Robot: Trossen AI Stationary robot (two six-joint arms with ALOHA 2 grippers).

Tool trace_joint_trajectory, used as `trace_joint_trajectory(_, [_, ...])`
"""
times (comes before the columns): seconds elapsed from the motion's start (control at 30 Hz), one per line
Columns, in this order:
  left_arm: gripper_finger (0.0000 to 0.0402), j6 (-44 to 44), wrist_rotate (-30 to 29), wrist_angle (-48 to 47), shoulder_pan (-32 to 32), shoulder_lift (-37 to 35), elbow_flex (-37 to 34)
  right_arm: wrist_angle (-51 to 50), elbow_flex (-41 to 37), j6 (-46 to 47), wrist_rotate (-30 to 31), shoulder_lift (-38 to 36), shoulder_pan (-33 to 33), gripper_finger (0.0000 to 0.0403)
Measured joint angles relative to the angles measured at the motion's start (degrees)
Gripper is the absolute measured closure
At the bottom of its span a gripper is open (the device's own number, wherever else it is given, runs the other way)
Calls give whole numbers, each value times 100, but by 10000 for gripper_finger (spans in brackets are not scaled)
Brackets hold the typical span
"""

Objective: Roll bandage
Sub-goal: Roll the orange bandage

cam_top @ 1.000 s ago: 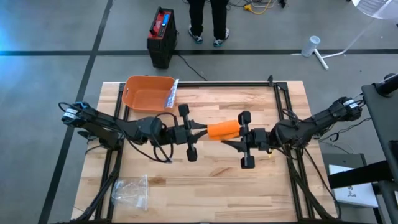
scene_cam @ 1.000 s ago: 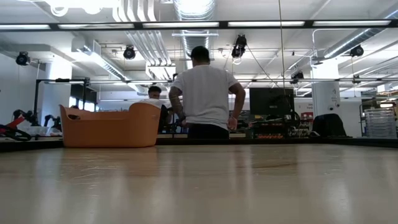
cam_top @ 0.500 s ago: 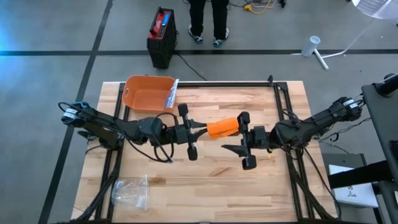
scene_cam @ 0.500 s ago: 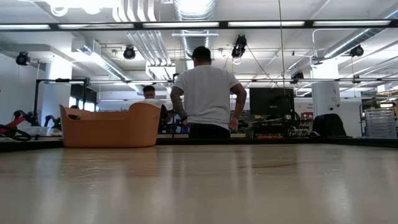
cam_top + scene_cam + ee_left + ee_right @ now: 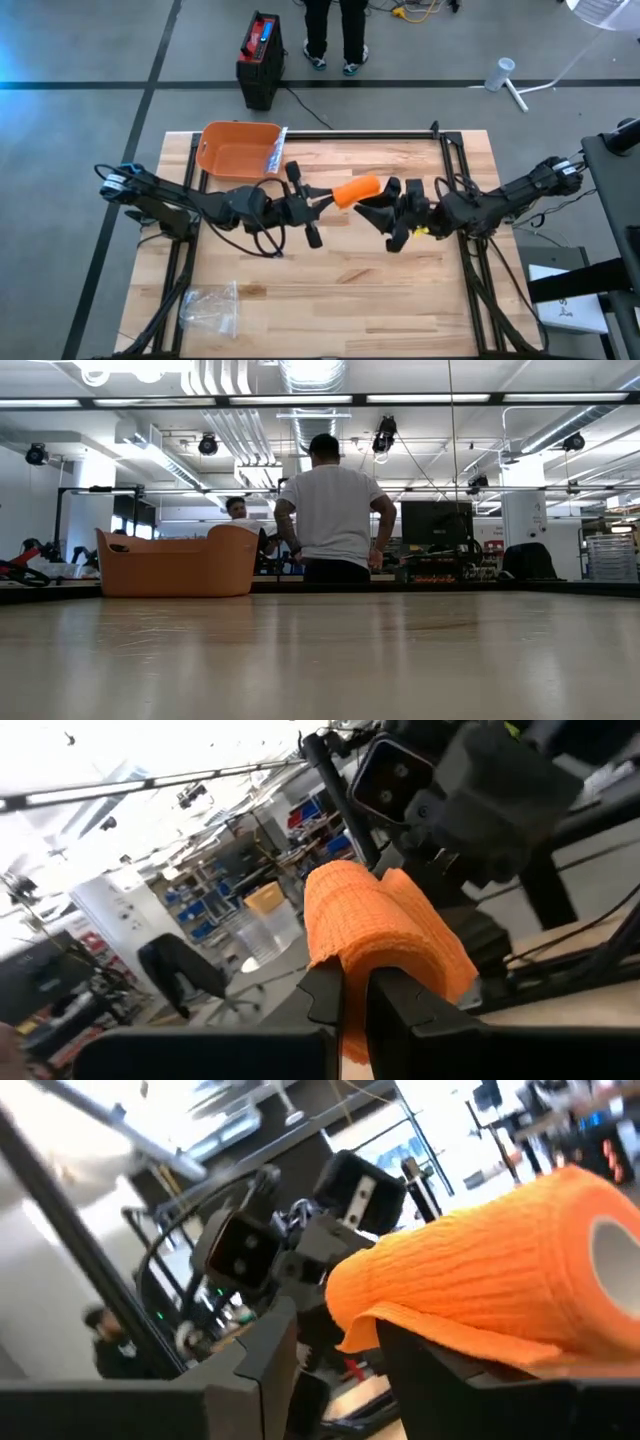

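An orange bandage roll [image 5: 355, 190] hangs above the middle of the table, tilted, its right end farther from the near edge than its left. My left gripper [image 5: 320, 201] is shut on the roll's left end [image 5: 345, 982]. My right gripper [image 5: 378, 213] stands open at the roll's right end [image 5: 480, 1275]. One of its fingers [image 5: 430, 1370] lies under the roll's loose outer layer and the other [image 5: 262, 1365] stands clear of the roll. The low view shows neither gripper nor the roll. My left gripper pinches the bandage at the roll's left end [image 5: 352, 960] between its two shut fingers, coming about level from the table's left. The roll stands out beyond the fingertips, lifted clear of the table. My right gripper's one finger lies close under the loose outer layer [image 5: 400, 1325]; I cannot tell whether it touches.
An orange basket [image 5: 236, 150] with a packet at its rim stands at the far left; it also shows in the low view [image 5: 175, 565]. A clear plastic bag [image 5: 210, 308] lies near the front left corner. A person [image 5: 330, 510] stands beyond the far edge.
My right gripper has opened, let go of the roll's right end and rolled about its own axis. The roll, before level between both grippers, now tilts, its right end swung toward the far edge, while my left gripper keeps hold and has turned a little.
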Motion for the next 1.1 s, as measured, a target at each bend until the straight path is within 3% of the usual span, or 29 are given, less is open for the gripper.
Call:
trace_joint_trajectory(0.2, [392,825,-48,-60,-13,102,0,-176,2,1197,139,-4,-69,264])
trace_joint_trajectory(0.53, [392,2604,-202,-310,-116,243,-11,-1484,13,2938,452,-13,-78,275])
trace_joint_trajectory(0.8, [391,3212,-569,-802,-149,243,-11,-1583,8,3401,639,36,-93,227])
trace_joint_trajectory(1.1, [391,4114,-369,-841,-169,241,-24,-1834,4,4798,828,81,-104,173])
